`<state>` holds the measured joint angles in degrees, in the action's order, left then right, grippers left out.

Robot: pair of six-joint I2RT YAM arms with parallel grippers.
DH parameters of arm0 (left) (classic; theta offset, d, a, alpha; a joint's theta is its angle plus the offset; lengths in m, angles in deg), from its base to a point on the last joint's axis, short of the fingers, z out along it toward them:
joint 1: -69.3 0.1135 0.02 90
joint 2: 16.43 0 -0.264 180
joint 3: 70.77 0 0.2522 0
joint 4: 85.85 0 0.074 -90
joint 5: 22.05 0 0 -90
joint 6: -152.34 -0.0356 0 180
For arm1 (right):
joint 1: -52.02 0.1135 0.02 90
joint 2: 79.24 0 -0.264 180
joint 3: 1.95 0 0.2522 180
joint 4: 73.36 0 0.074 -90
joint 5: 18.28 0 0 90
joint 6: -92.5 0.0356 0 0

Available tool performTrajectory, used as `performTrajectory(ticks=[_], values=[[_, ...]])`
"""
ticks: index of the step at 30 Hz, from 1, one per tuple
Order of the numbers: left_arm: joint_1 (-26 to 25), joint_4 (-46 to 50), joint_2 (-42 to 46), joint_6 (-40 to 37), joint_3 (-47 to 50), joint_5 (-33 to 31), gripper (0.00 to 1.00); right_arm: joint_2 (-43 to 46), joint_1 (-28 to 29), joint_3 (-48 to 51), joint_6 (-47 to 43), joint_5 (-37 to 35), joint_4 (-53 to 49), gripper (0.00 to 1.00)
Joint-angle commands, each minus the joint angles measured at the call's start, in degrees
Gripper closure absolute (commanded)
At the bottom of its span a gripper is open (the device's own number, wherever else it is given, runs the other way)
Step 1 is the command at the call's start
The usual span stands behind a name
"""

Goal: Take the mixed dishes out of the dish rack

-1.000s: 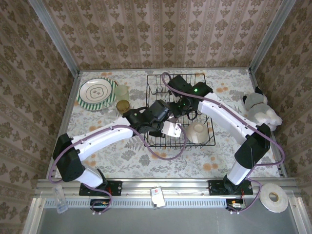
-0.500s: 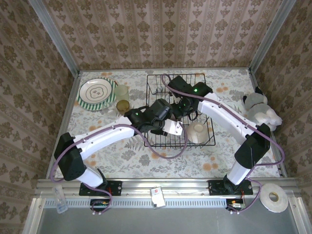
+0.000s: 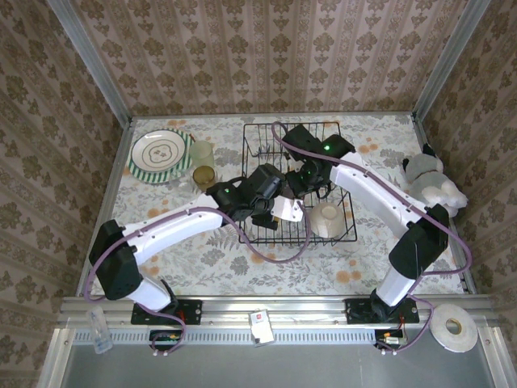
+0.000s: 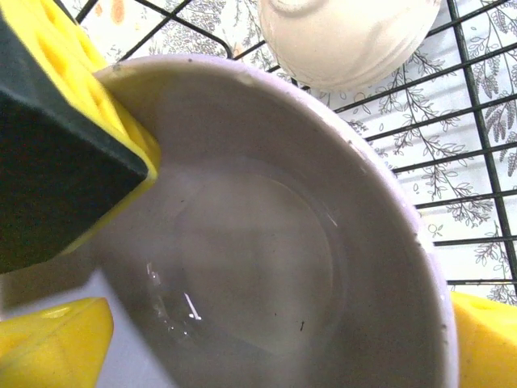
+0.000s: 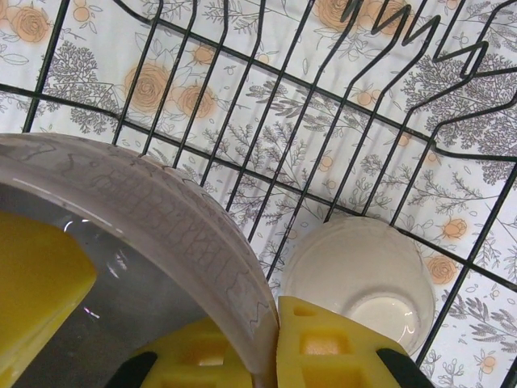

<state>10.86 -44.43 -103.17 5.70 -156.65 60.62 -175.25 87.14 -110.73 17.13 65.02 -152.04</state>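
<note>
The lilac bowl (image 3: 288, 211) hangs tilted over the near part of the black wire dish rack (image 3: 353, 218). My right gripper (image 3: 300, 187) is shut on the bowl's rim; in the right wrist view the rim (image 5: 202, 234) sits pinched between the yellow fingers (image 5: 347, 347). My left gripper (image 3: 273, 212) stands open on the bowl's left side. In the left wrist view the bowl's inside (image 4: 258, 242) lies between its spread yellow fingers (image 4: 105, 121). A cream bowl (image 3: 329, 217) rests upside down on the rack floor beside it.
On the table left of the rack lie a green-striped plate (image 3: 160, 152), a pale glass tumbler (image 3: 202, 152) and a small amber cup (image 3: 203, 175). A soft toy (image 3: 432, 182) sits at the right edge. A white tape roll (image 3: 452, 327) lies beyond the front rail.
My left gripper has opened and let go of the lilac bowl. The right gripper stays shut on its rim, and the bowl has barely shifted.
</note>
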Motion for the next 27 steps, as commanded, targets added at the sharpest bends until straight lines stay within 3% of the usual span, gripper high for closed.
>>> performTrajectory(ticks=[1,18,27], values=[[-0.01,-2.16,3.23,0.34,1.17,0.76,0.0,1.03,-1.03,0.1,-0.84,0.56,-0.04,1.0],[0.03,-6.25,14.16,8.09,2.59,7.71,0.0,5.24,-6.02,2.12,1.42,-0.94,1.29,1.0],[3.68,-15.36,26.19,20.48,8.67,15.23,0.0,10.0,-8.43,3.35,2.77,-1.47,2.38,1.0]])
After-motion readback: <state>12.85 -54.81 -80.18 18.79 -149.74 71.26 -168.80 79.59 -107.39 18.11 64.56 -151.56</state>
